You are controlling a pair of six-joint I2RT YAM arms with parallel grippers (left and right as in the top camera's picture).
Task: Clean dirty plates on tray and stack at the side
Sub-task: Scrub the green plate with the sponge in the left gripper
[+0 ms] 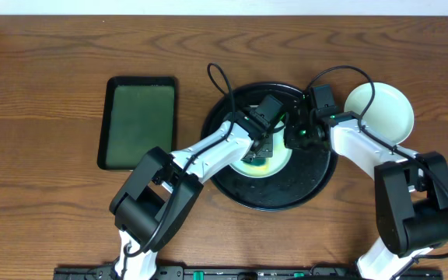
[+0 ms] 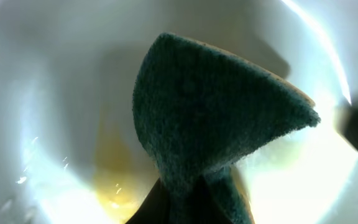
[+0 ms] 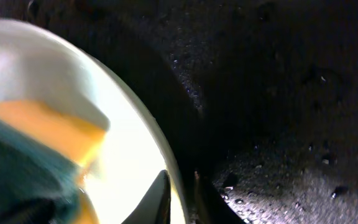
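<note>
A pale plate (image 1: 274, 165) with a yellow smear lies on the round black tray (image 1: 317, 183). My left gripper (image 1: 261, 148) is shut on a green-and-yellow sponge (image 2: 210, 118) and presses it into that plate (image 2: 55, 112). My right gripper (image 1: 292, 134) is shut on the plate's right rim (image 3: 176, 163), one finger inside, one outside. The sponge also shows in the right wrist view (image 3: 36, 149). A second plate (image 1: 379, 111), clean, sits on the table right of the tray. A third plate is not in view.
A rectangular dark-green tray (image 1: 138, 121) with a black rim lies on the wooden table to the left of the round tray. The tray's wet speckled surface (image 3: 291, 124) fills the right side of the right wrist view.
</note>
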